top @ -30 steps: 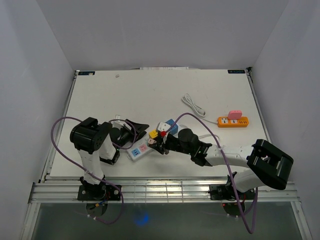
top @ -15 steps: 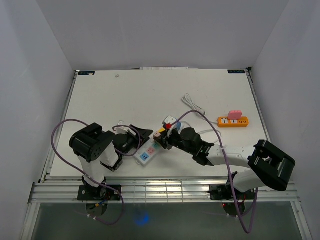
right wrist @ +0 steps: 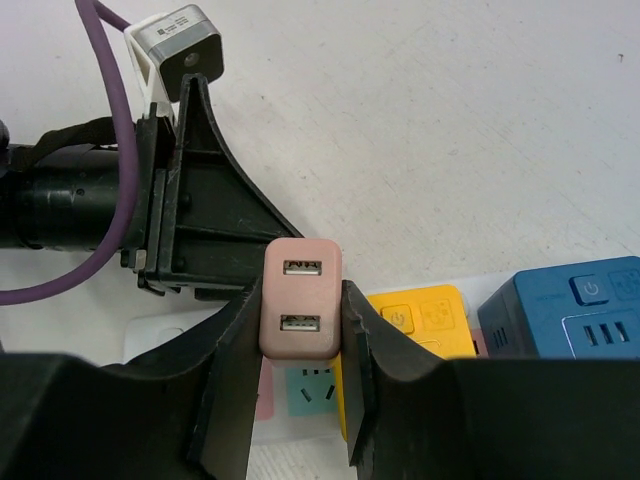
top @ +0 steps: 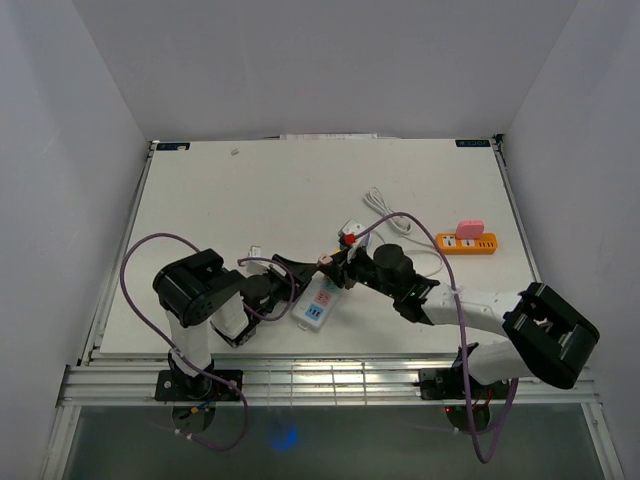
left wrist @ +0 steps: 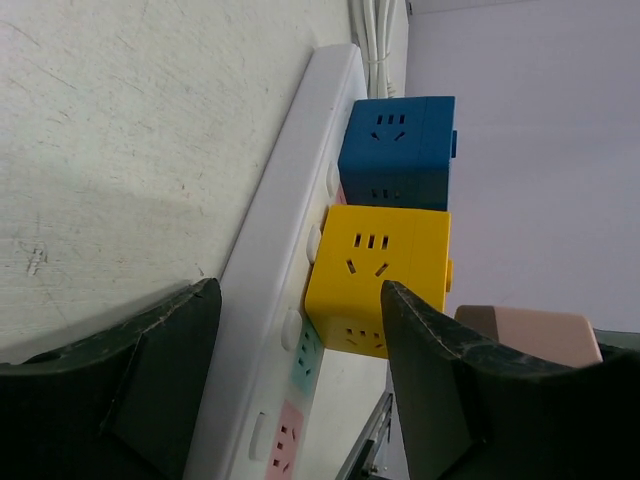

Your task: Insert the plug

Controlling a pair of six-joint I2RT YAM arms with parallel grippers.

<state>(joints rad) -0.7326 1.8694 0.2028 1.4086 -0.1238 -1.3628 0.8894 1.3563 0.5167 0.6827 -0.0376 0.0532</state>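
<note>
My right gripper (right wrist: pixel 300 292) is shut on a pink USB charger plug (right wrist: pixel 300 322), its two ports facing the camera and its prongs hidden. It hangs over the teal socket (right wrist: pixel 308 386) of a white power strip (top: pixel 315 306), beside the yellow cube adapter (right wrist: pixel 418 318) and the blue one (right wrist: pixel 565 312). My left gripper (left wrist: pixel 300 290) stands open astride the strip (left wrist: pixel 285 230). One finger (left wrist: pixel 130 385) lies against the strip's side wall, the other (left wrist: pixel 450 390) stands apart from it. In the top view both grippers, left (top: pixel 293 268) and right (top: pixel 338 264), meet at the strip.
An orange power strip (top: pixel 466 243) carrying a pink plug (top: pixel 469 228) lies at the right. The white strip's coiled cable (top: pixel 385 210) runs behind my right arm. Purple cables loop off both arms. The table's metal front rail (top: pixel 330 380) is close in front of the strip.
Both grippers and the white strip have shifted to the right, and the strip has turned more end-on. The pink plug stays in my right gripper.
</note>
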